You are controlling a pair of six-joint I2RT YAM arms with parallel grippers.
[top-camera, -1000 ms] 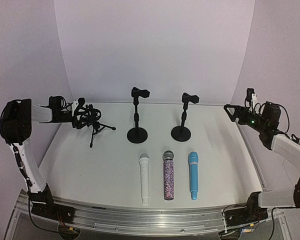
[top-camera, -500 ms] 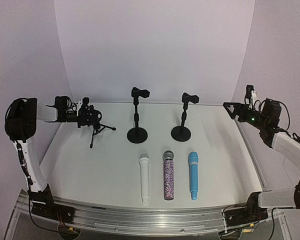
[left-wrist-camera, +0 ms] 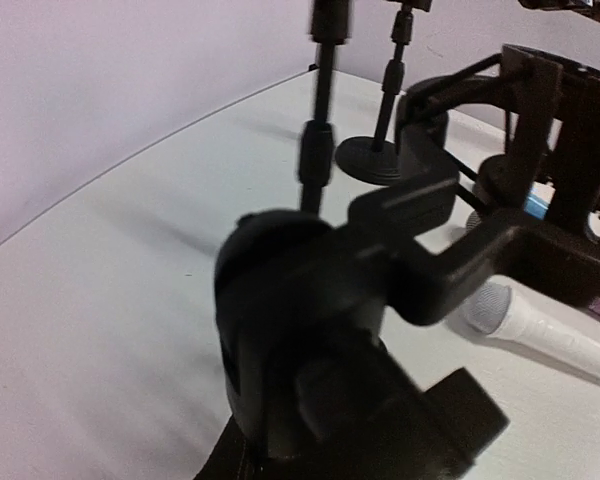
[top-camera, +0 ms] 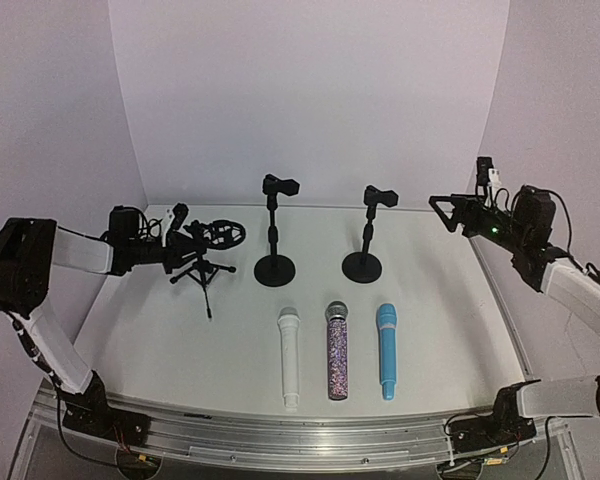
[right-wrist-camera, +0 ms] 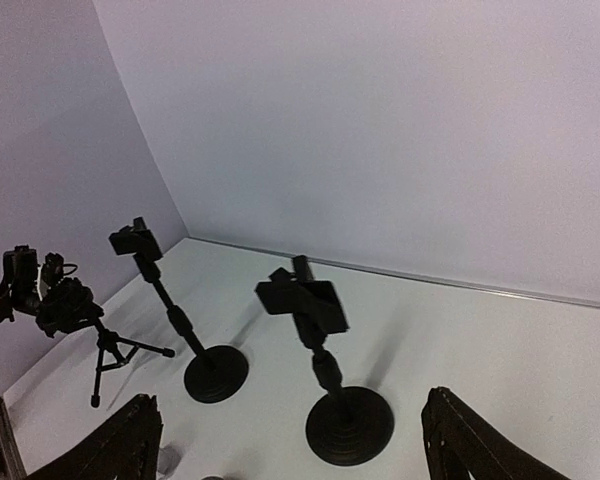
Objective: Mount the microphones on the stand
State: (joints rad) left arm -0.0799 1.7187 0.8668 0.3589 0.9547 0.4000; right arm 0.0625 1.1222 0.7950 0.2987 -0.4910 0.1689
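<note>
Three microphones lie side by side near the front: white (top-camera: 288,356), glittery purple (top-camera: 336,352) and light blue (top-camera: 386,350). A black tripod stand (top-camera: 204,268) with a ring-shaped mount (top-camera: 223,234) is at the left. My left gripper (top-camera: 184,240) is shut on its head, which fills the left wrist view as a dark mass (left-wrist-camera: 310,330) and hides the fingers. The white microphone's head (left-wrist-camera: 500,305) shows behind it. Two round-base stands (top-camera: 274,262) (top-camera: 363,260) with clips stand mid-table. My right gripper (top-camera: 442,206) hangs open at the right, well above them, its fingers (right-wrist-camera: 120,445) wide apart.
Curved white backdrop walls close in the table on three sides. A raised rail (top-camera: 500,300) runs along the table's front edge. In the right wrist view the nearer round-base stand (right-wrist-camera: 325,350) shows between my fingers, well ahead of them, with the other stand (right-wrist-camera: 185,325) and the tripod (right-wrist-camera: 95,340) to its left.
My left gripper has closed on the tripod stand's head and carried it right, turning its ring mount into view. The right gripper has drifted left and slightly up, staying open.
</note>
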